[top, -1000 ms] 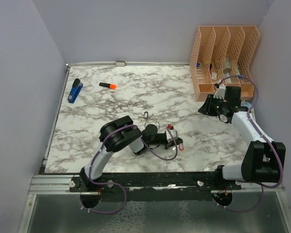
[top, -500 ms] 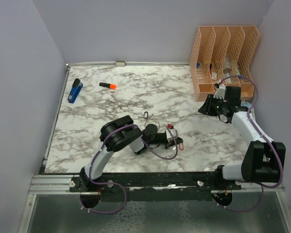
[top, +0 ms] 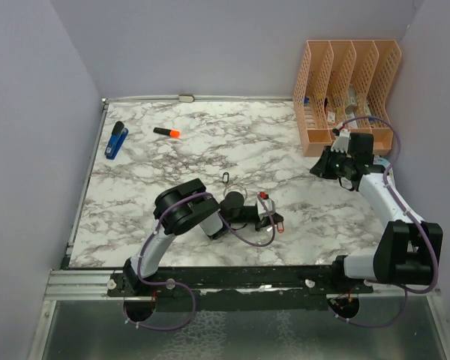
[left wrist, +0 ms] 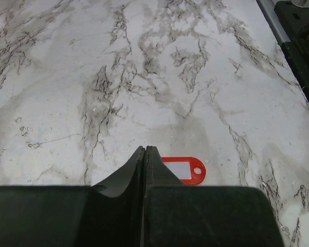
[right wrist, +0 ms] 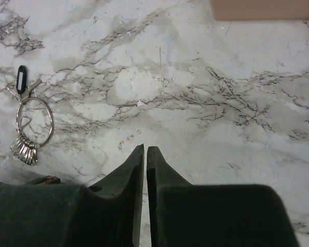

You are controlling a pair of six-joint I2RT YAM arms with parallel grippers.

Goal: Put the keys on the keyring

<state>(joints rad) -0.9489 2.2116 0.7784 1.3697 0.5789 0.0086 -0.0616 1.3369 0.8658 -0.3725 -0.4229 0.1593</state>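
Tag point(left wrist: 184, 170), red, half-hidden behind left tool point(left wrist: 145, 149), pressed together w/ nothing; right tool point(right wrist: 145, 148) nearly together, empty.

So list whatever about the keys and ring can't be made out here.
- Left wrist: red tag partly behind the shut left jaws; its key hidden.
- Top external: keyring too small and thin to trace.
- Right wrist: bunched keys too small to count.

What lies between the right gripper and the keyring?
Nothing but bare table lies between the right gripper and the keyring, as the right wrist view shows.
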